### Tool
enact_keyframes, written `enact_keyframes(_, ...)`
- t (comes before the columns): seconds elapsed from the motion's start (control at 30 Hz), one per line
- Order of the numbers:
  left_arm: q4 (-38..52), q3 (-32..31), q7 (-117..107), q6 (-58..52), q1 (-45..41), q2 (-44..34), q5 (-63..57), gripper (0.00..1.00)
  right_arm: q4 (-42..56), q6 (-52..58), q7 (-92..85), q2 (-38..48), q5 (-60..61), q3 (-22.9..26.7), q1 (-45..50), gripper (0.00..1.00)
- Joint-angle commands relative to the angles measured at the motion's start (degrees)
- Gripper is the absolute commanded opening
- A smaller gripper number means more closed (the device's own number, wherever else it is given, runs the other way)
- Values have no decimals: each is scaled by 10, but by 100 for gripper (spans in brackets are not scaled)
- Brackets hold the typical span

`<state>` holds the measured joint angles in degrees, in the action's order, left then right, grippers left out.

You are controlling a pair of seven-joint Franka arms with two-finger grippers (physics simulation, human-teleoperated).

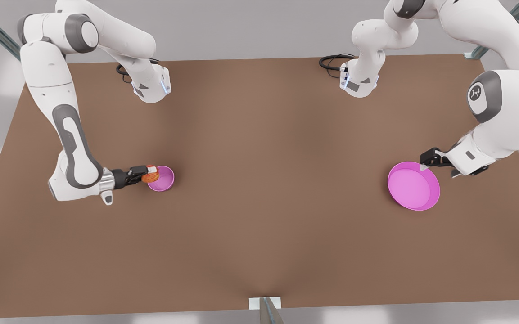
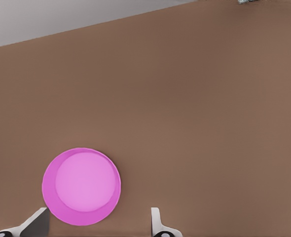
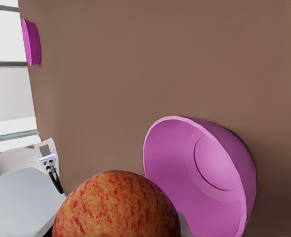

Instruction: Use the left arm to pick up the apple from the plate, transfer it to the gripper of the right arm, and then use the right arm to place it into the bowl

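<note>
A red-and-yellow apple is held in my right gripper, which is shut on it at the front view's left. The apple hangs at the rim of the small pink bowl, on the side toward the arm. At the front view's right lies the flat pink plate, with nothing on it. My left gripper hovers at the plate's far edge, open, its fingers wide apart and holding nothing.
The brown table stretches wide between bowl and plate. Both arm bases stand at the far edge with black cables beside them. A metal post rises at the near edge. The plate appears far off in the right wrist view.
</note>
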<state>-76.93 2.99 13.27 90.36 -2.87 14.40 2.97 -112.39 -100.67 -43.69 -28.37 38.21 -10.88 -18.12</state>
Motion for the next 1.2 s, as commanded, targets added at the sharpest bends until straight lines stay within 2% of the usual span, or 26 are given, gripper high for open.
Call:
enact_keyframes(0.0,0,0,-173,-3,0,-1,0,100,0,-32,3,-1,-11,0,2,81)
enact_keyframes(0.2,0,0,-172,-6,0,-1,0,100,-2,-49,3,-6,-20,0,4,83)
enact_keyframes(0.27,0,0,-172,-5,0,-1,0,100,-2,-49,3,-6,-24,0,7,93)
enact_keyframes(0.47,0,-1,-173,-6,0,-1,0,100,2,-47,19,3,-33,0,7,93)
enact_keyframes(0.53,0,-2,-173,-6,-1,-1,0,100,36,-42,55,9,-65,0,3,93)
enact_keyframes(0.63,1,-3,-176,-6,-16,-2,-2,100,197,43,193,10,-151,-2,7,93)
enact_keyframes(0.7,1,-3,-185,-6,-22,-3,-2,100,295,76,311,10,-239,-43,15,93)
enact_keyframes(0.73,1,-3,-183,-5,-22,-3,-3,100,335,77,390,16,-314,-99,15,94)
enact_keyframes(0.8,2,-3,-181,-5,-22,-3,-3,100,372,89,465,21,-407,-171,14,100)
enact_keyframes(0.93,18,-3,-178,-2,-32,3,-6,100,373,106,481,113,-438,-176,17,100)
enact_keyframes(0.97,18,-3,-178,2,-34,5,-6,100,365,112,479,143,-447,-166,27,100)
enact_keyframes(1.0,20,-3,-178,2,-37,6,-7,100,348,111,483,162,-451,-118,75,100)
enact_keyframes(1.03,21,-3,-178,3,-40,6,-7,100,316,109,485,188,-446,37,207,100)
enact_keyframes(1.07,21,-2,-178,2,-39,6,-7,100,280,98,499,209,-426,114,260,100)
enact_keyframes(1.1,22,-2,-178,2,-40,5,-7,100,249,87,499,226,-414,133,262,100)
enact_keyframes(1.17,21,-2,-178,2,-43,6,-7,100,242,87,498,228,-391,137,255,100)
